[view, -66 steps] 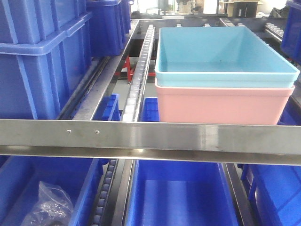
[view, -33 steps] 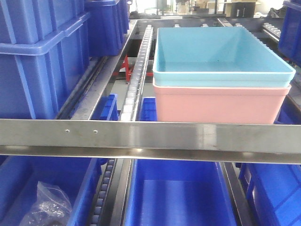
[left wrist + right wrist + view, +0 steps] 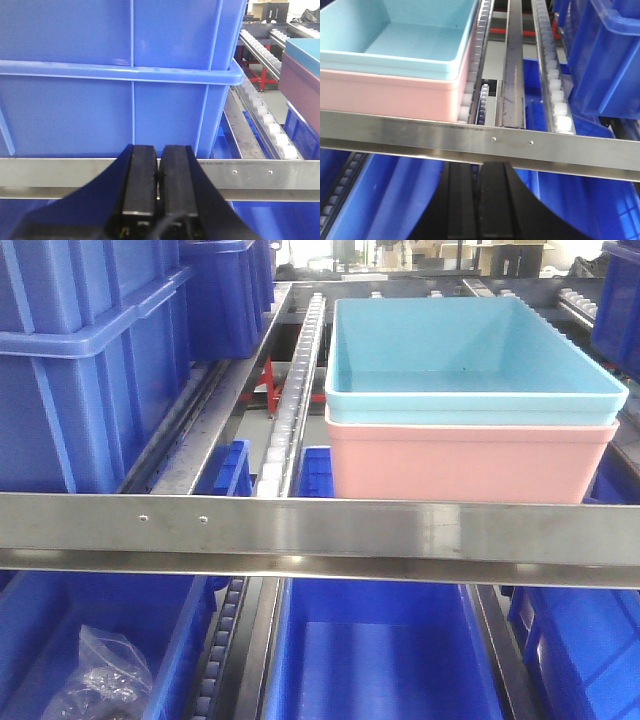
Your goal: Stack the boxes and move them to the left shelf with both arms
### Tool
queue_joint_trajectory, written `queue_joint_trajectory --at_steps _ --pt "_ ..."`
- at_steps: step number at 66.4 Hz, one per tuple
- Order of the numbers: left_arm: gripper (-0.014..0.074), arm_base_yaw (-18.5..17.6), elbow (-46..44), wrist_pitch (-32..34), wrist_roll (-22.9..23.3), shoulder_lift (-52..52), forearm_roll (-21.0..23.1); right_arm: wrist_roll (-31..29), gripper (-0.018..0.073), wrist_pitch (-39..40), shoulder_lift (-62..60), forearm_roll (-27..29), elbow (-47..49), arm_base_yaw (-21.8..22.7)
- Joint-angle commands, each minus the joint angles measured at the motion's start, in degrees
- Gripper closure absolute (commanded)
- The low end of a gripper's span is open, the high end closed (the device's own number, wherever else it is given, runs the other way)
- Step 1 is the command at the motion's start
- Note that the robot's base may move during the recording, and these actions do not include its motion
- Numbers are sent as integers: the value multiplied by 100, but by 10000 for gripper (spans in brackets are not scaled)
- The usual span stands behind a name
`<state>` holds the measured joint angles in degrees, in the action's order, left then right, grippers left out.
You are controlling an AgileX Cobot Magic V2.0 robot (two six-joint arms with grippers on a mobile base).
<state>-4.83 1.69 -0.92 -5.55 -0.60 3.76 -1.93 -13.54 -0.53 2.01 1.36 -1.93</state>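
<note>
The blue box (image 3: 470,350) sits nested in the pink box (image 3: 470,462) on the shelf's rollers (image 3: 290,410), upper right, their bases hidden behind the steel rail (image 3: 320,540). Both left fingers (image 3: 142,190) and right fingers (image 3: 492,200) are clenched empty, partly cut off below.

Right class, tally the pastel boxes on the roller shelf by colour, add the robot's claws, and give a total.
Pink box: 1
Light blue box: 1
Black claws: 2, the left claw and the right claw
Total: 4
</note>
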Motion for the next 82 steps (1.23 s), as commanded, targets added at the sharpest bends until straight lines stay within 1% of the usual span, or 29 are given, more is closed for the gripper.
queue_joint_trajectory --at_steps 1,7,14,21,82 --pt "599 14 175 429 61 60 46 -33 505 884 -102 13 0 104" --pt "599 14 175 429 61 60 46 58 505 1281 -102 13 -207 147" --pt "599 14 175 429 61 60 46 65 505 1354 -102 13 -199 200" --pt "599 14 175 429 61 60 46 65 505 1451 -102 13 -199 374" --pt "599 14 175 429 61 60 46 65 505 1451 -122 13 -199 407"
